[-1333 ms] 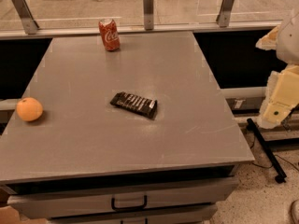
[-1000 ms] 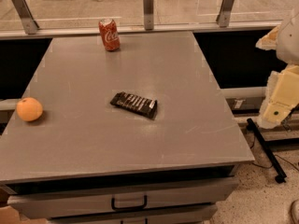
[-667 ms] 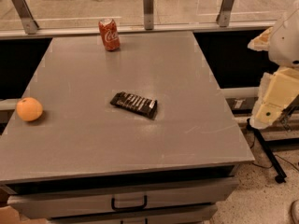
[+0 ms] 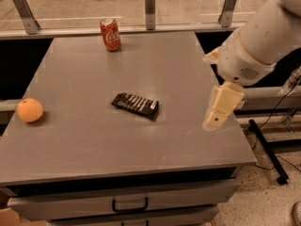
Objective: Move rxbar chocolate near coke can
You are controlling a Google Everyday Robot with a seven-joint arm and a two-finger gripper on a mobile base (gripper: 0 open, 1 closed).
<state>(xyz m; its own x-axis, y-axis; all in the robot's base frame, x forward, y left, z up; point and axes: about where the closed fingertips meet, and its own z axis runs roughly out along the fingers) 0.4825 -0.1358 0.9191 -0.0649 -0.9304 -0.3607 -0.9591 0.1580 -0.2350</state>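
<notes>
Grey table (image 4: pixel 94 145): gripper (image 4: pixel 217 112) above right edge (fully open), clear of rxbar chocolate (image 4: pixel 135 105).

The pincer (image 4: pixel 217 112) is seen at the right of the frame, above the right edge of the bench (image 4: pixel 188 69). Open bench surface is left between it and the rxbar chocolate (image 4: pixel 135 105) at centre, and from there up to the coke can (image 4: pixel 110 34). An orange (image 4: pixel 30 110) is set well apart at the left edge. The far side is closed by a railing (image 4: pixel 149 1).
</notes>
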